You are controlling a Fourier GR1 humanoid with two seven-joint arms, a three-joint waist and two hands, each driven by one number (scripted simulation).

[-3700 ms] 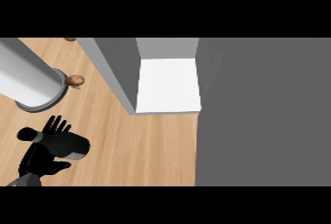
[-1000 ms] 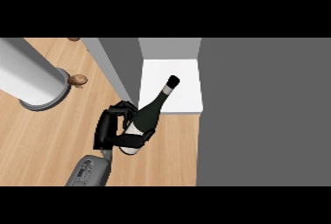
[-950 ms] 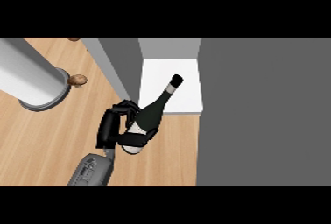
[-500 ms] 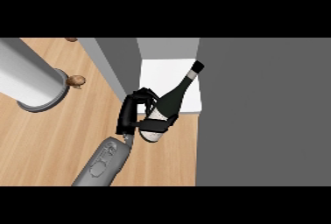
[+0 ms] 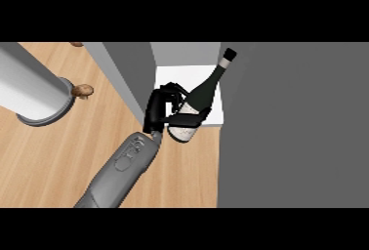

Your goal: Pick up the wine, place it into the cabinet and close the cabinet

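- The wine bottle point(image 5: 196, 100) is sitting in the one hand point(image 5: 160, 110) showing in the head view. Going by where the grey forearm point(image 5: 122, 168) is coming in from (lower left), I'm reading it as the left hand, but that's a judgement call.
- The fingers are curling round the fat lower body of the bottle, so the hand is closed on it and holding nothing else. The bottle is lying just at 3 o'clock of the palm, touching it.
- The long axis is running from the base at about 7 o'clock to the neck at about 1 o'clock, tilted, not upright.
- The neck is pointing in over the white floor of the cabinet point(image 5: 167, 74), with the base hanging right at its front edge over the wooden counter point(image 5: 65, 146).
- The door point(image 5: 130, 73) is standing open just at 3 o'clock of the hand, so I'd guess the next push needs to keep heading toward 1 o'clock, deeper inside, without clipping it.
- The other hand isn't showing anywhere.
- A big grey cylinder point(image 5: 32, 90) and a small brown knob thing point(image 5: 82, 90) are sitting off at 9 o'clock, well apart.
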